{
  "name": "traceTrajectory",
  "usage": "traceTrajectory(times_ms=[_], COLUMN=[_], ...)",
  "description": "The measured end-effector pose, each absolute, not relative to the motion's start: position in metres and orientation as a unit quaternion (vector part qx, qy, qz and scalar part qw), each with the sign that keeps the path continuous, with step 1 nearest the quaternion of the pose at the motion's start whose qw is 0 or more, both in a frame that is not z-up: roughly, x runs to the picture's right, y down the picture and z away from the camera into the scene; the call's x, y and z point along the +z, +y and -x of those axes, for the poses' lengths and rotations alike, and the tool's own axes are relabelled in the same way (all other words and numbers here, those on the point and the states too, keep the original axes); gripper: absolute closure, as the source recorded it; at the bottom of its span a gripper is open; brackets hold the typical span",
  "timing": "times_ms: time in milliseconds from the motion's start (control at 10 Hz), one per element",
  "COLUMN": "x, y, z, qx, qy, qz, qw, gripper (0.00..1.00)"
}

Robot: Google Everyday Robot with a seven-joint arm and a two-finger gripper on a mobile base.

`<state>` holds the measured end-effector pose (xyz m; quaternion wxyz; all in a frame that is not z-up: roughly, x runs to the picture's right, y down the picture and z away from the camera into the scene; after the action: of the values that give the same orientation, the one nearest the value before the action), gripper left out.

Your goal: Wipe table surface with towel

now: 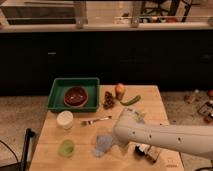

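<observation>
Wooden bench (50,142), seen from its near edge.

Towel (104,145): pale blue-grey, crumpled, lying flat on the bench close to the near edge, about midway between the left and right edges.

White arm (165,139) reaches in from the near right corner and crosses the right half of the bench. Its rounded end sits just right of the towel. Gripper (119,144) is at that end, above the towel's right side; mostly hidden under the arm casing. Cannot tell whether it is open, closed, or holding the cloth.

Far left corner: green tray (55,97) with a dark red-brown bowl (76,96) inside.

Along the far edge, right of the tray: a dark brown lump (108,100), an orange fruit (119,90) just beside it, then a long green vegetable (130,100) lying at a slant.

Left half: white cup (65,120) in front of the tray; green cup (66,147) nearer the near edge, left of the towel and apart from it. A fork (96,120) lies between the white cup and the arm.

Small dark items (145,151) sit by the near edge under the arm; too unclear to name.
</observation>
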<state>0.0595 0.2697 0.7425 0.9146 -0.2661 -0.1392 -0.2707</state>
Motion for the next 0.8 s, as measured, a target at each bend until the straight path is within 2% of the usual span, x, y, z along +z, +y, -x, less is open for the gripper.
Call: traceTrajectory(times_ms=[800], x=[0.748], y=[0.271], z=[-0.040], qx=[-0.244], qy=[-0.160], qz=[0.273], qw=[0.917], gripper=[0.20])
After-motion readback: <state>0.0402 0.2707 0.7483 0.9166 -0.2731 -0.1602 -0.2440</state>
